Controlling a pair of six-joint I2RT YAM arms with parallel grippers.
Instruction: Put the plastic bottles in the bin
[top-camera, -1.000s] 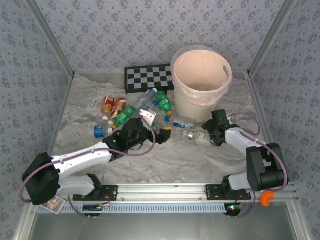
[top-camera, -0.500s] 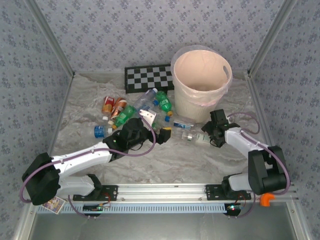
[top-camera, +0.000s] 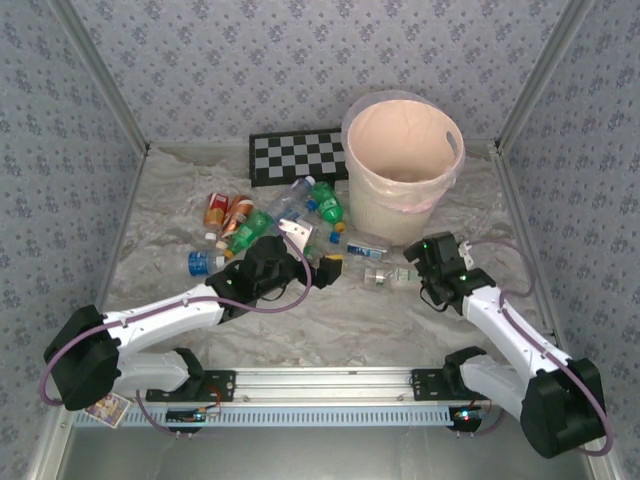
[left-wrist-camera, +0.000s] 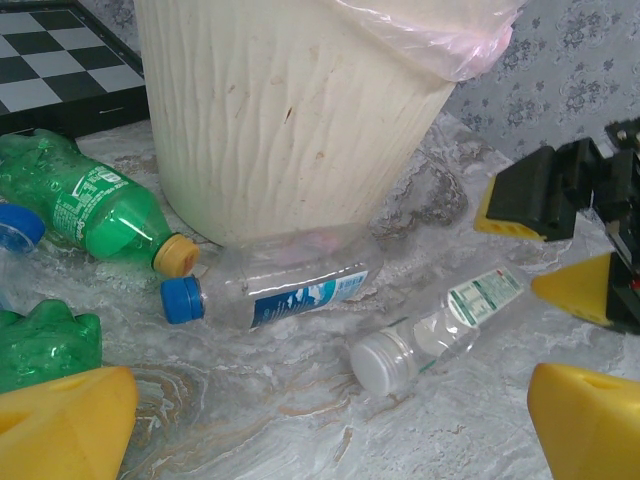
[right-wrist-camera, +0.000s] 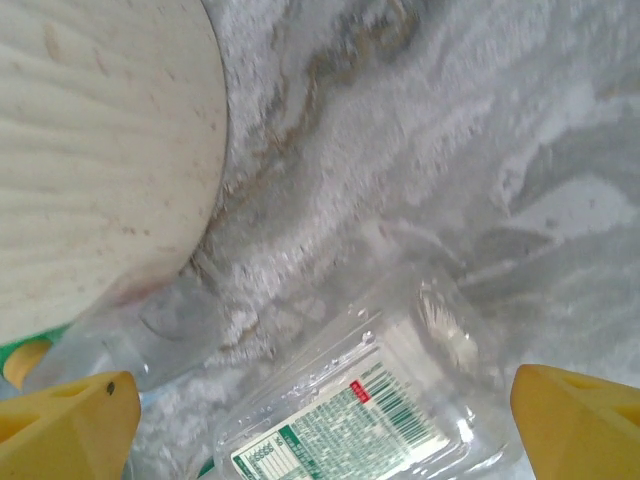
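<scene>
I see right jaws spread wide, straddling clear white-capped bottle (left-wrist-camera: 440, 327) lying on surface just in front of bin (top-camera: 385, 205); nothing gripped. Same for left jaws: released, empty, hovering front-left of bin. My worry: thin round bottle may crush or squirt sideways on closing, knocking blue-capped bottle (left-wrist-camera: 272, 292) lying against bin base. Other bottles (top-camera: 250, 225) heaped left of bin.

A lab robot cell (boxed in): floral-papered wall panels (top-camera: 300, 60), aluminium mounting rail (top-camera: 330, 378), bolted arms (top-camera: 170, 320).
</scene>
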